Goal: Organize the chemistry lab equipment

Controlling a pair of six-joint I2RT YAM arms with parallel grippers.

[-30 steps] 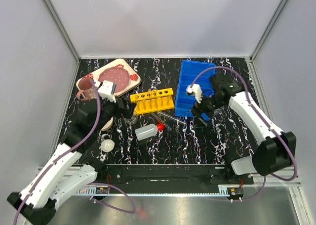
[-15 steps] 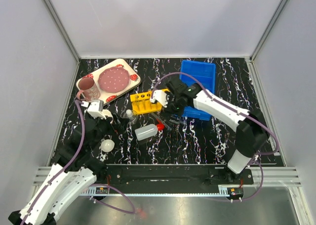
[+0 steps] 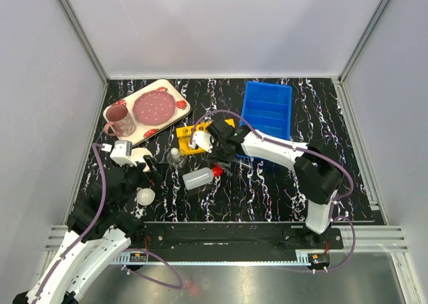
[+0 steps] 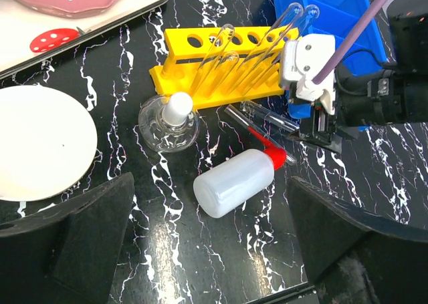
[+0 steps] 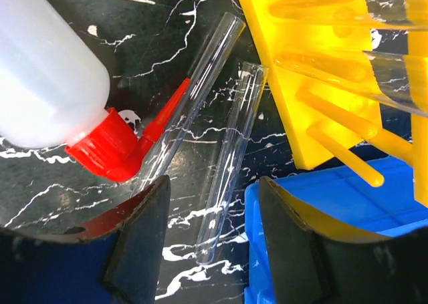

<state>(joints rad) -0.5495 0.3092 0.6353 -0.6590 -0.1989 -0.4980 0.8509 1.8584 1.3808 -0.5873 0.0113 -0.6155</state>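
No legible txt or labels anywhere.

Tube rack (image 4: 221,67) behind, squeeze bottle (image 4: 234,182) before it.
I see the flask (image 4: 168,122) left of the bottle, loose test tubes (image 5: 231,160) between rack and bottle.

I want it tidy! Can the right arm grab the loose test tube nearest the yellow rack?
Probably yes: the open right gripper hangs right over that test tube, with nothing covering it.
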